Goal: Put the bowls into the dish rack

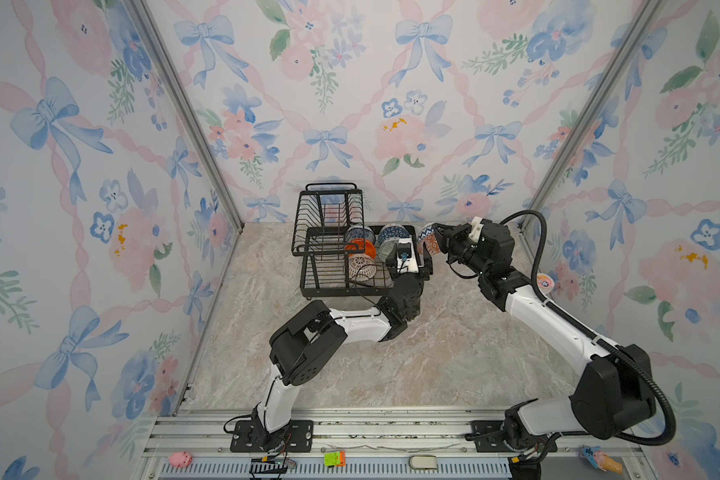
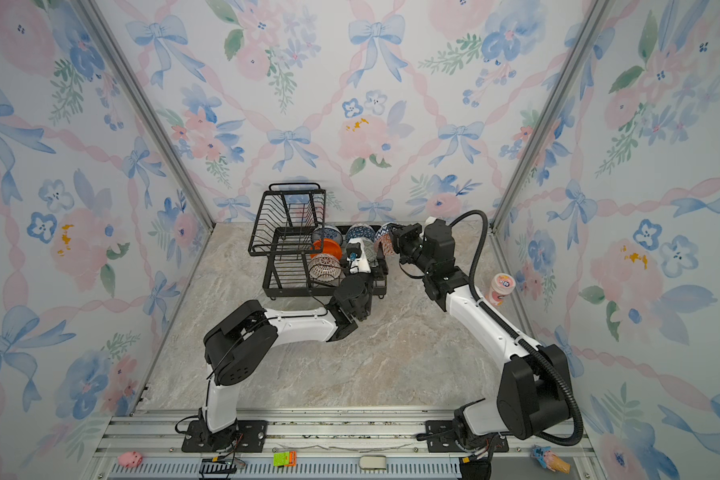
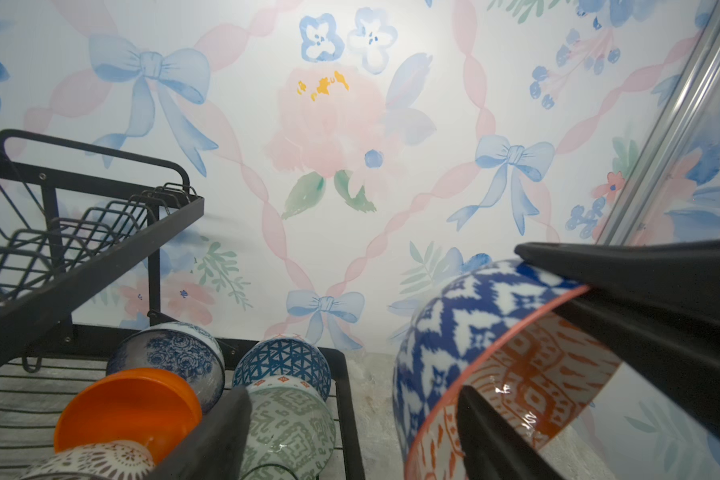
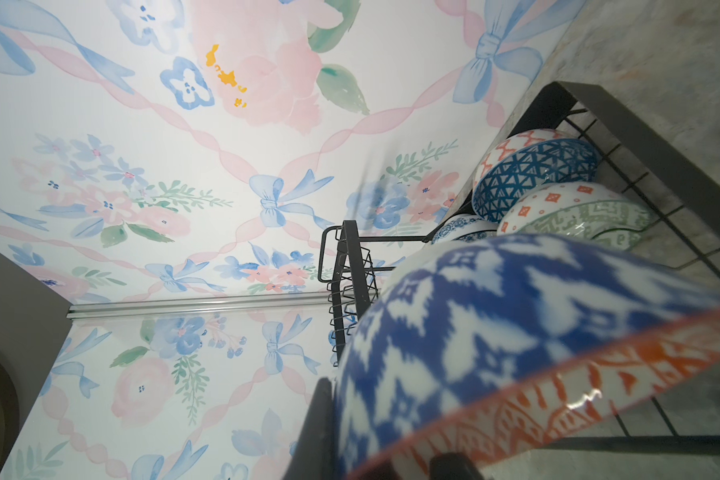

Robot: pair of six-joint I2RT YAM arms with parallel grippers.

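The black wire dish rack (image 1: 308,286) (image 2: 275,286) stands at the back of the table. In its lower tray (image 3: 352,415) lie several bowls: plain orange (image 3: 125,407), white with dark lines (image 1: 360,267), blue-white floral (image 3: 171,353), blue geometric (image 3: 283,361) and pale green (image 3: 292,424). My right gripper (image 1: 437,241) (image 4: 383,436) is shut on the rim of the bowl that is blue outside and orange-white inside (image 3: 454,332) (image 2: 385,240), held on edge in the air beside the rack's right end. My left gripper (image 3: 352,390) stands open, one finger (image 3: 208,436) by the green bowl, the other finger (image 3: 495,440) at the held bowl's mouth.
A tall pink cup (image 2: 500,289) stands by the right wall behind my right arm. The rack's raised upper basket (image 1: 329,208) is on its left half. Small toys (image 1: 179,459) (image 1: 334,458) lie on the front rail.
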